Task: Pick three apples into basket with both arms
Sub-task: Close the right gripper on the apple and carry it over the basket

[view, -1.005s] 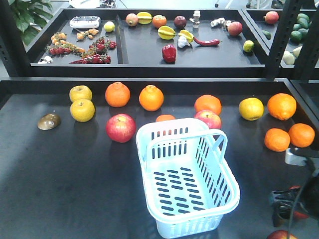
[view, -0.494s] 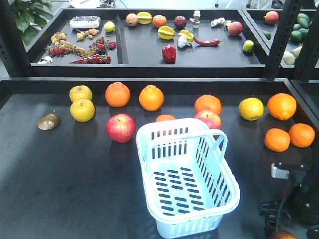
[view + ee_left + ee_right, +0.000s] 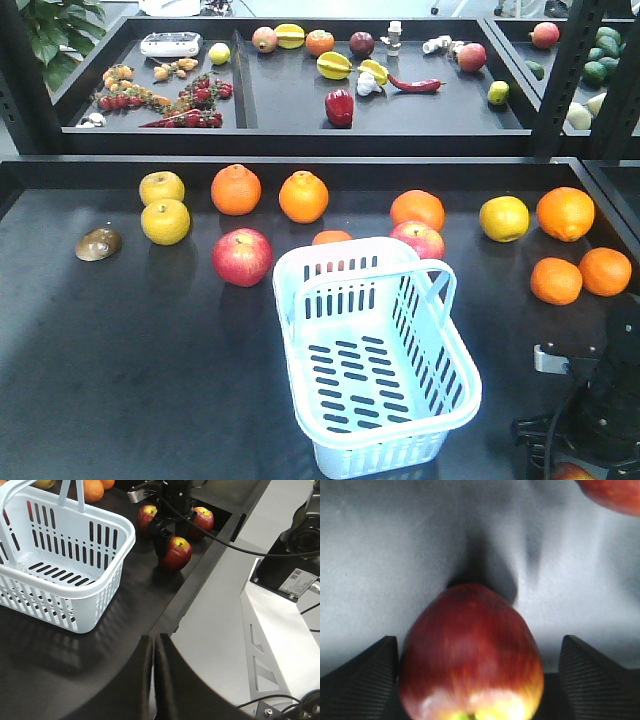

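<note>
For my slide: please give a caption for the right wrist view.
Open right hand straddles a red apple on the table.

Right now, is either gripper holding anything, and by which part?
Nothing is gripped yet. The right gripper straddles an apple at its sides, jaws open, with a gap at one finger. The left gripper is shut and empty.

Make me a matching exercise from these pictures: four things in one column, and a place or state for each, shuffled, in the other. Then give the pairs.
Column one
1. basket
2. left gripper
3. apple nearest the front edge
4. red pepper

Column two
A. shut, fingers pressed together
B. lying in the rear tray
C. no fruit inside
D. between the open fingers of the right gripper

Pairs: 1-C, 2-A, 3-D, 4-B
</note>
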